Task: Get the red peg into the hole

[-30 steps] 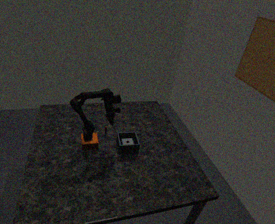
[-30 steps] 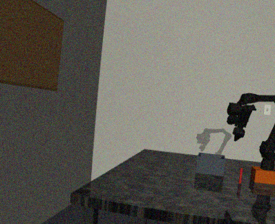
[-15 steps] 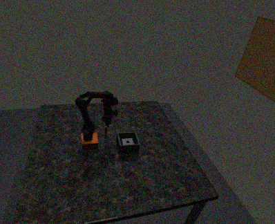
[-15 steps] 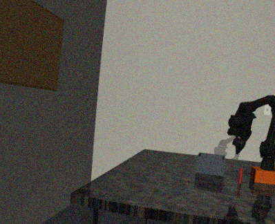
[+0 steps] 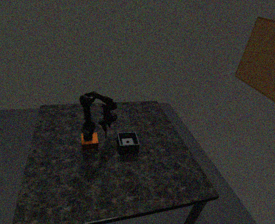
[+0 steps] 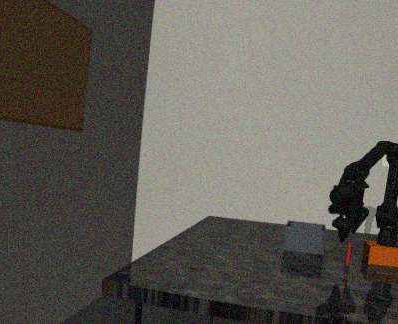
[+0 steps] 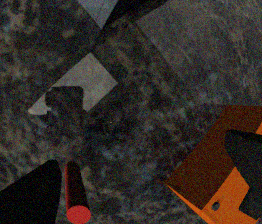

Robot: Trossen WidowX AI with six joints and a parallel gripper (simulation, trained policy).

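The red peg (image 6: 348,254) (image 7: 76,187) stands upright on the table, between the box and the arm's base. I cannot make it out clearly in the top view. My gripper (image 6: 346,234) (image 7: 145,155) is open and empty, tilted, a little above the peg. In the wrist view the peg is close to the inner side of the left finger, far from the right finger. The open box (image 5: 128,145) (image 6: 305,237) (image 7: 99,11) stands beyond the peg. The light plate (image 5: 124,141) with its dark hole shows at the box's bottom; in the other views the inside is hidden.
The orange base (image 5: 95,140) (image 6: 386,256) (image 7: 197,175) of the arm stands close to the peg, on the side away from the box. The dark mottled table (image 5: 102,187) (image 6: 208,265) carries them all. A brown panel (image 5: 264,59) (image 6: 33,70) is far off in the background.
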